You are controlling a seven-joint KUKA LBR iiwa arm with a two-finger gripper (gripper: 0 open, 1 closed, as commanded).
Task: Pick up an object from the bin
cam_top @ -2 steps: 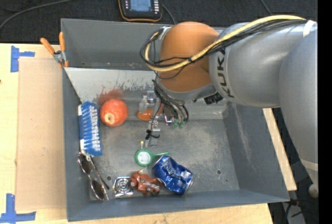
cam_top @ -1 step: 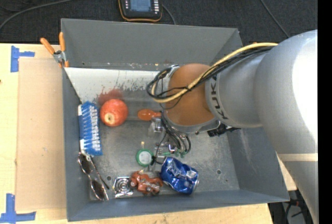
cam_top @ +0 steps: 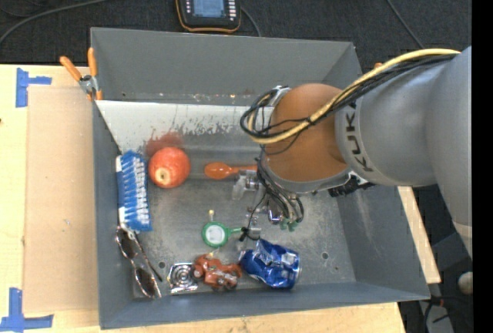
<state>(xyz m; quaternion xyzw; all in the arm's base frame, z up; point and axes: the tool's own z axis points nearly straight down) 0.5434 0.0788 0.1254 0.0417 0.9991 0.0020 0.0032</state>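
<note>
The gripper (cam_top: pixel 266 220) hangs low over the middle of the grey bin (cam_top: pixel 231 54), below the arm's orange wrist cover (cam_top: pixel 304 135). How far it is open cannot be told from this angle, and nothing can be seen in its hold.

The thing nearest to it is a small round disc (cam_top: pixel 215 233) with a green rim and a white centre. It lies flat on the bin floor just left of the gripper's tip, though whether the two touch cannot be told. Bare floor lies around the disc on its left and upper sides.

Just below the gripper, against the lower wall, lies a crumpled blue can (cam_top: pixel 269 264). Left of that are an orange-brown toy (cam_top: pixel 216 271) and a small silver metal piece (cam_top: pixel 181 276). A pair of sunglasses (cam_top: pixel 137 262) fills the lower left corner. A blue brush (cam_top: pixel 132 191) stands along the left wall, with a red apple (cam_top: pixel 169 167) beside it. An orange spoon (cam_top: pixel 219 169) lies right of the apple, near the back slope.

The right part of the floor, towards the lower right of the frame, is bare.
</note>
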